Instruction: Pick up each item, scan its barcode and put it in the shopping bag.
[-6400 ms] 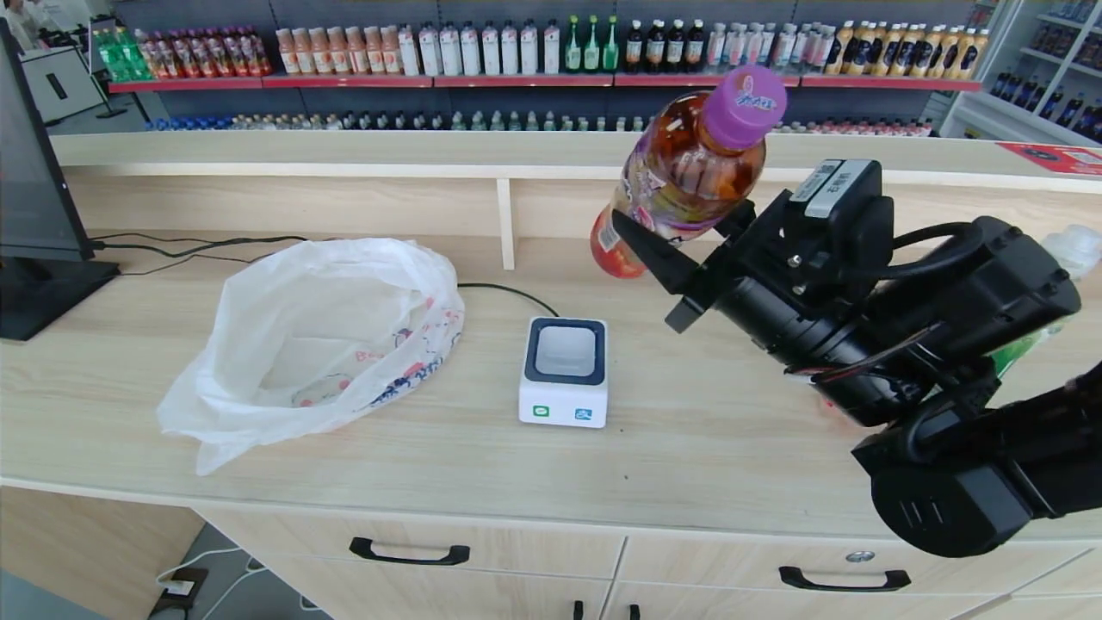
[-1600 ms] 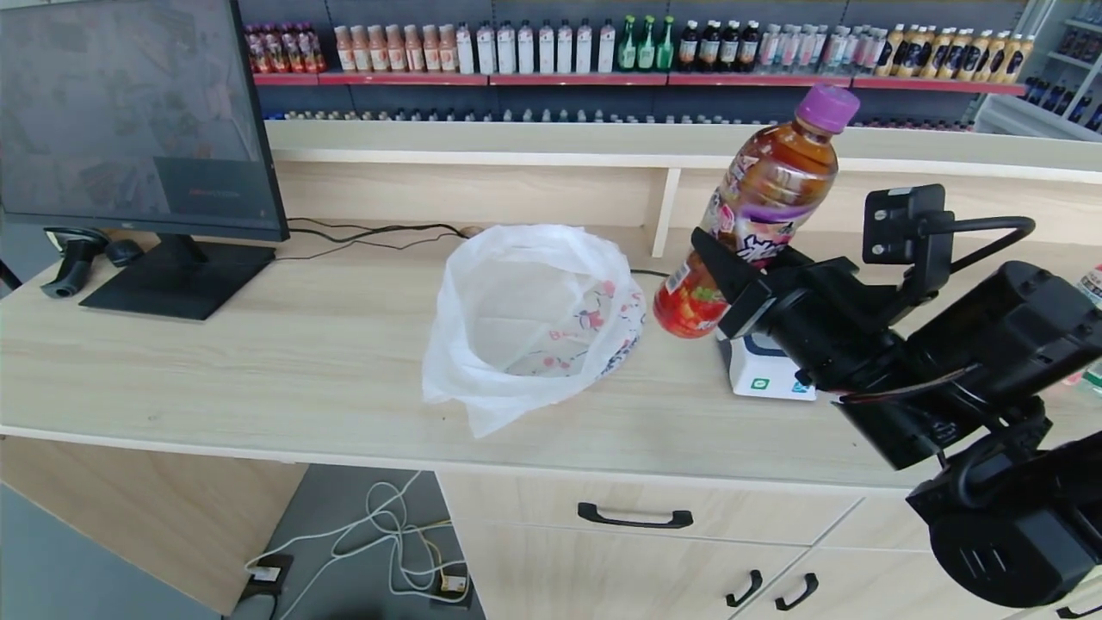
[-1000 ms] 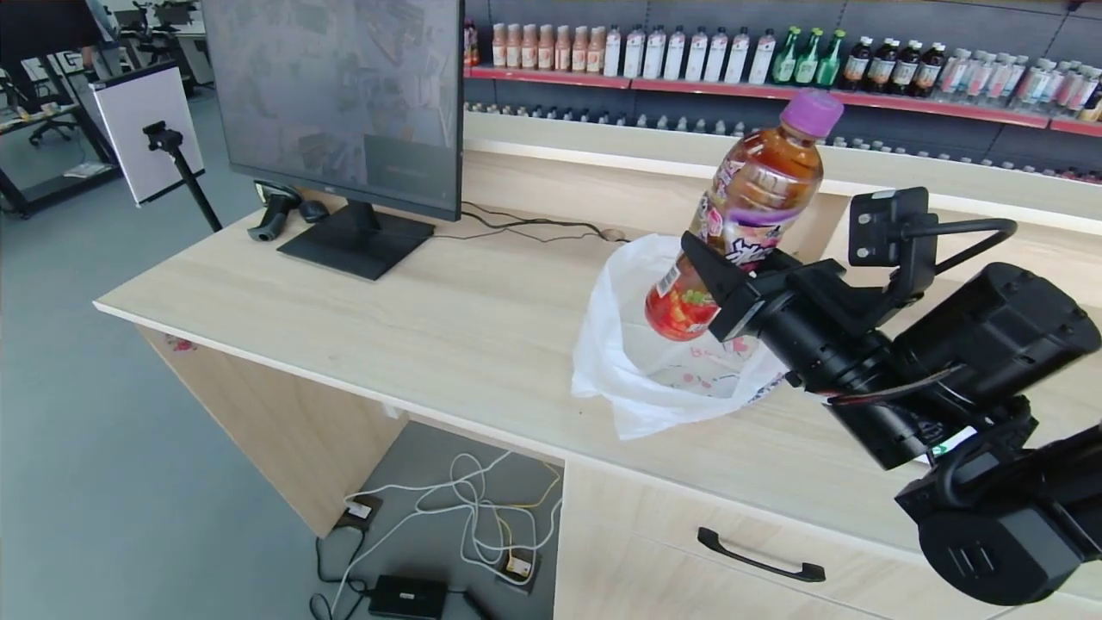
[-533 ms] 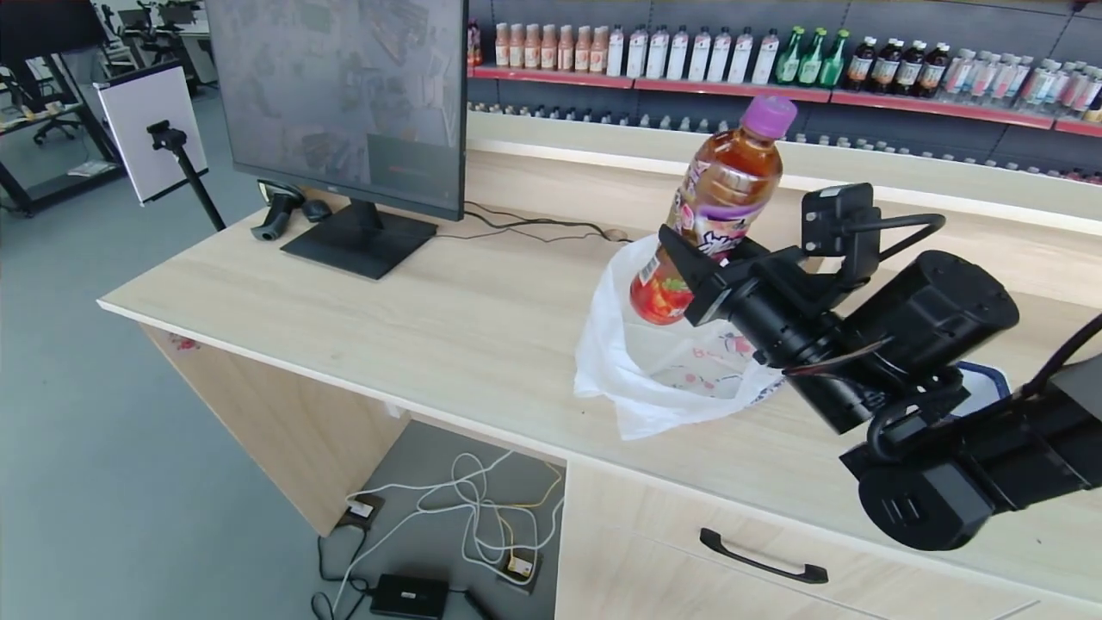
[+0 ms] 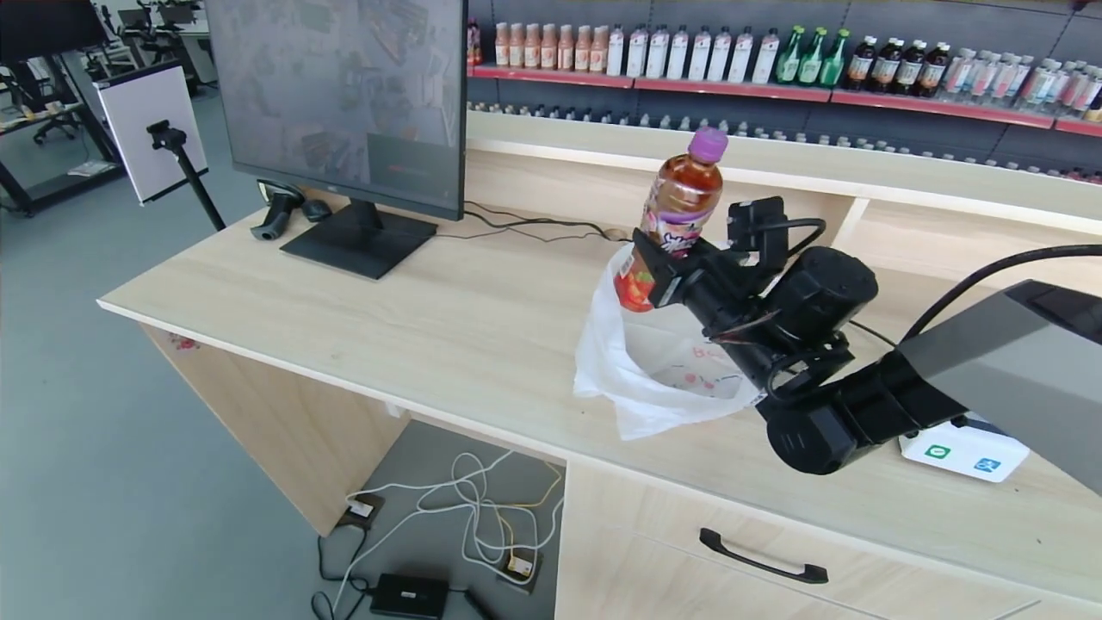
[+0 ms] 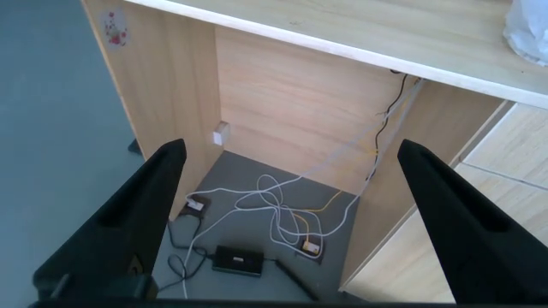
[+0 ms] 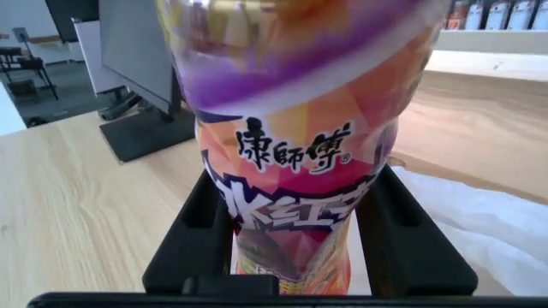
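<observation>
The bottle point(image 5: 680, 202) w/ purple cap is upright, tilted a bit, in the air above the open mouth of the shopping bag point(image 5: 620, 379). Your right pincer point(image 5: 656, 263) is clenched on its lower body, over the label. It's full, so prob. heavy, and the smooth plastic is likely slippery: hold low-mid, firm. The bag's thin and floppy, lying on the desk point(image 5: 387, 301), w/ the scanner point(image 5: 964, 448) nearby. Your left pincer point(image 6: 291, 227) is spread wide, out past the desk's front edge.

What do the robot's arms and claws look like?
The right arm is black, made of chunky round tubes, with a looping black cable. The right gripper and left gripper each have two flat, black, wedge-shaped fingers.
</observation>
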You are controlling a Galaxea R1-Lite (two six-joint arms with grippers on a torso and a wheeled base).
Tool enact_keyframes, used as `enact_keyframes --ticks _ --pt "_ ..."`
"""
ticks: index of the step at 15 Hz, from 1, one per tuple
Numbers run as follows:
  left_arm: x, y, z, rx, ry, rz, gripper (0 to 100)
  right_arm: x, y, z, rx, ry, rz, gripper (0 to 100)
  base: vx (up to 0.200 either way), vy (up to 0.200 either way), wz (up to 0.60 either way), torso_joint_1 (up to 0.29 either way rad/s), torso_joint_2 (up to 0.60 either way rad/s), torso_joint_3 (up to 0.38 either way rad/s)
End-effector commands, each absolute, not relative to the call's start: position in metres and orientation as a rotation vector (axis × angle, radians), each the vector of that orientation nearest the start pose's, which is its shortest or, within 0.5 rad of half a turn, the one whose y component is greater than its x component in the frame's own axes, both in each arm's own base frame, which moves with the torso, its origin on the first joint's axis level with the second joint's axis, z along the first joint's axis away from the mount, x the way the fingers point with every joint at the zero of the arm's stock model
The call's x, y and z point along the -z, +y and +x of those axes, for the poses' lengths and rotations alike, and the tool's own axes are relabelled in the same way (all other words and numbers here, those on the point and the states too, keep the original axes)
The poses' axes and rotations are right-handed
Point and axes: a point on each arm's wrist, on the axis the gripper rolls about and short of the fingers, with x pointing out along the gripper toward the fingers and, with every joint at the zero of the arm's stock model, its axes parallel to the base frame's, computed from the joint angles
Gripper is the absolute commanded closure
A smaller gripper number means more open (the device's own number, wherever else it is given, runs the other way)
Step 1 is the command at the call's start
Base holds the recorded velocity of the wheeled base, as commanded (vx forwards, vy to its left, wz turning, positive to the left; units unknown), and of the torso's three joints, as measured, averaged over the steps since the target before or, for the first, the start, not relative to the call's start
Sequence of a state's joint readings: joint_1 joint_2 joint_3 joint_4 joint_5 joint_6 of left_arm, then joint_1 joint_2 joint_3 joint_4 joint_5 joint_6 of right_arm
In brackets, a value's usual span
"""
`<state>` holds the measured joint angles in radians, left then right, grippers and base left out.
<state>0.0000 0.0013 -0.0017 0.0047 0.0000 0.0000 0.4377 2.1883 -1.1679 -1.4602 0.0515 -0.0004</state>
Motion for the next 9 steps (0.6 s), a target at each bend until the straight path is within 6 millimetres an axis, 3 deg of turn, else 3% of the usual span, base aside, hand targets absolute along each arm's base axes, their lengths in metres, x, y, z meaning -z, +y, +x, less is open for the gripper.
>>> enact_keyframes --ticks 1,9 --pt "-0.075 0.0 -0.023 0.0 0.003 0.0 0 -0.17 0.179 0.395 -0.474 -0.399 0.074 100 0.0 0.0 0.0 0.0 0.0 0.0" --pt "-0.075 0.0 -0.023 0.0 0.005 0.0 0 -0.165 0.137 0.43 -0.384 -0.337 0.035 100 0.0 0.0 0.0 0.0 0.0 0.0"
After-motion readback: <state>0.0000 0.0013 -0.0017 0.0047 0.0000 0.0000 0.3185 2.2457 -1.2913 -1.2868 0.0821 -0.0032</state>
